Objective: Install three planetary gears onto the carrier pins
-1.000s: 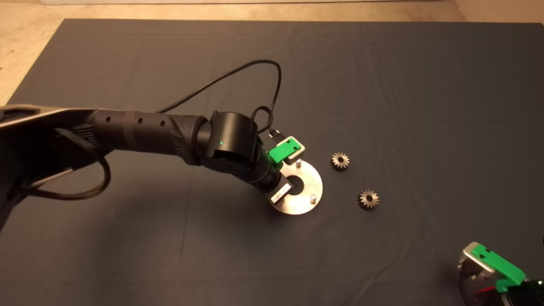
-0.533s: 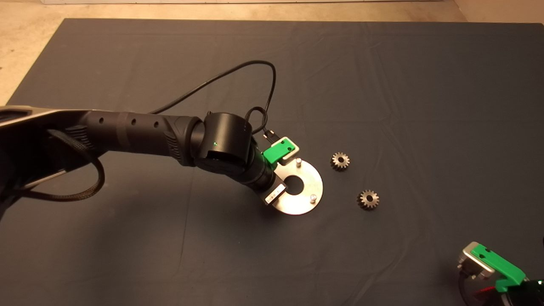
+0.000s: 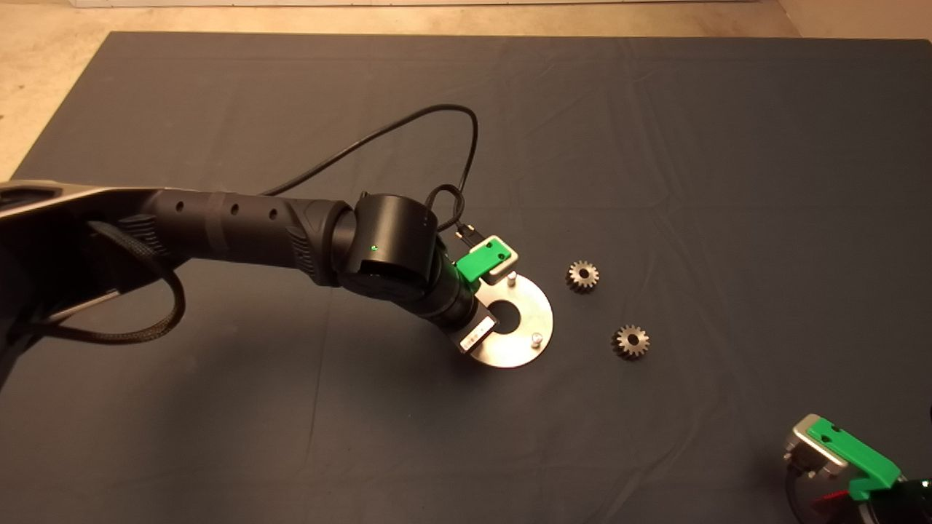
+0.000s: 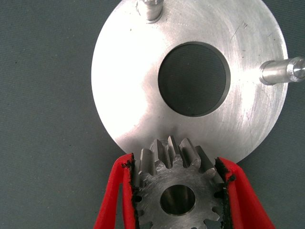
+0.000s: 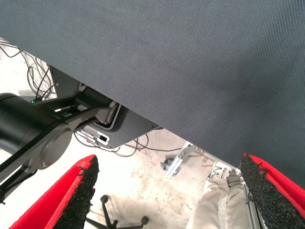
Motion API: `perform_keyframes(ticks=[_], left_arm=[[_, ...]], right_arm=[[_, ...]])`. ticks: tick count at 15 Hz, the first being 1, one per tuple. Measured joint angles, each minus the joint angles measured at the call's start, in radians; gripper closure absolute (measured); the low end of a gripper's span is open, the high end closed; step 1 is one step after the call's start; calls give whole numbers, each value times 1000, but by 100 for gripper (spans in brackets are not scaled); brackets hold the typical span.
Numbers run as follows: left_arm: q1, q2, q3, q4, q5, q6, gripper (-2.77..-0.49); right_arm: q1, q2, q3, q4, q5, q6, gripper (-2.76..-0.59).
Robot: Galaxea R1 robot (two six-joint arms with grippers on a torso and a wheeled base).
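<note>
Above the flat shiny silver disc (image 4: 128,95), the left gripper (image 4: 178,191) clamps a small dull-grey metal spur gear (image 4: 176,183) at its rim. Two matching gears (image 3: 582,276) lie on the dark mat (image 3: 655,145) beside it; the right gripper (image 5: 167,191) waits open at the mat's corner.

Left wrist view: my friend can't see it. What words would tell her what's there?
A grey gear is pinched between two red jaws, at the edge of a shiny silver disc with a big round hole. Two short pins stand on the disc, bare.
</note>
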Motion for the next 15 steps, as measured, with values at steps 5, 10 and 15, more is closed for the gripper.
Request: perform_keyframes(ticks=[5,10,15], left_arm=[[11,-3,3,11,-27,0,-65],[11,-3,3,11,-26,0,-64],[14,-3,3,16,-26,2,-64]], right_arm=[[0,0,0,0,1,0,-220],[0,0,0,0,0,0,-220],[0,0,0,0,0,0,-220]])
